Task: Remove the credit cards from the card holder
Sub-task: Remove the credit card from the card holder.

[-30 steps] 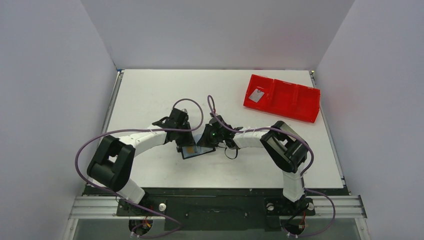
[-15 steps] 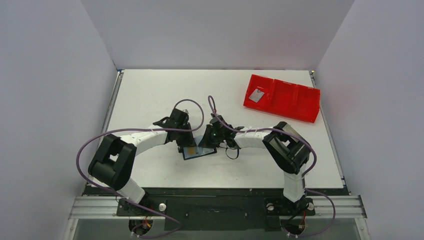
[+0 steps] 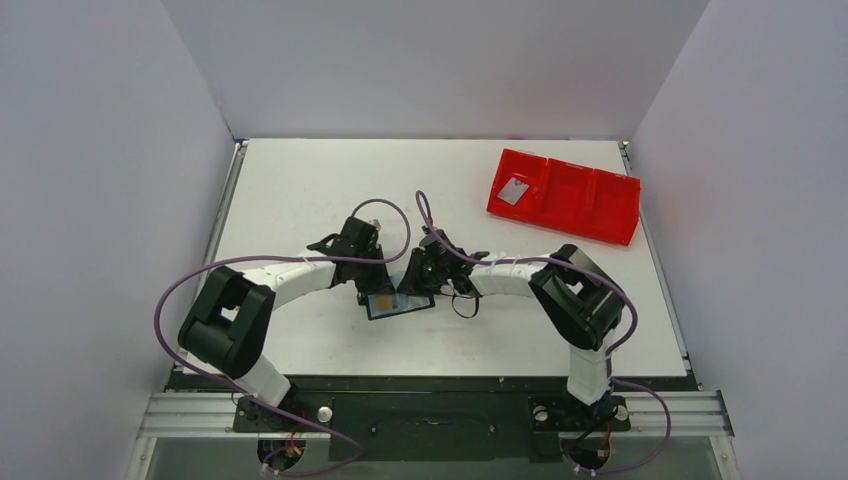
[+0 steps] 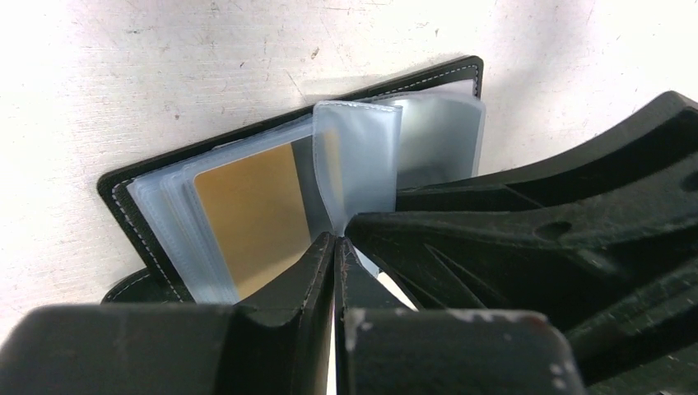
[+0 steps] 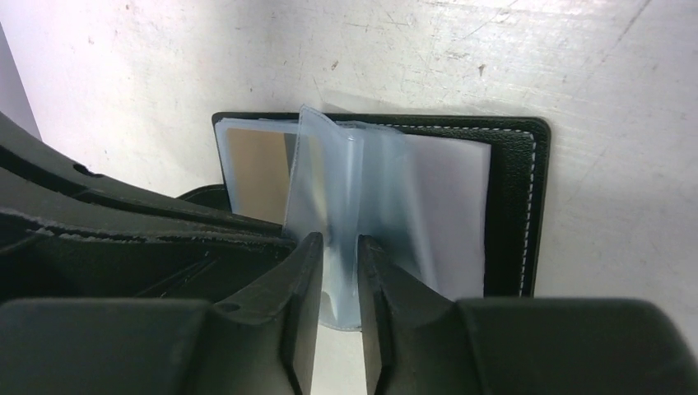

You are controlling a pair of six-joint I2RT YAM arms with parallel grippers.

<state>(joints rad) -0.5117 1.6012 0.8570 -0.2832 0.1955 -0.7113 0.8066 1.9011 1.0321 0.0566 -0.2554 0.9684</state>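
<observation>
1. Two arms start from the near edge of the table [image 3: 300, 190], at 6 o'clock in the top view. The left arm [image 3: 290, 275] bends toward 1 o'clock and the right arm [image 3: 520, 270] toward 10 o'clock. They meet a little to 7 o'clock of the table centre.
2. Between them the card holder [image 3: 400, 305] lies open and flat on the white surface, with its black cover down and its clear plastic sleeves [image 5: 428, 206] facing up.
3. The left gripper [image 4: 333, 243] is at the holder's 9 o'clock side. Its two fingers are pressed together with no gap. The tips are at the foot of one of the sleeves, which stands up. Whether they pinch its edge I cannot tell.
4. A gold card [image 4: 247, 206] sits inside a sleeve of the holder, just at 10 o'clock of the left fingertips in the left wrist view.
5. The right gripper [image 5: 337, 247] is at the holder's 1 o'clock side. Its jaws stand narrowly apart, and a raised sleeve passes through the gap. A firm grip on it is not visible.
6. Well apart from the holder, at 2 o'clock of the table, the red tray [image 3: 570, 195] with three compartments lies near the far right corner.
7. One silver-grey card [image 3: 514, 191] lies in the tray's compartment at its 9 o'clock end.
</observation>
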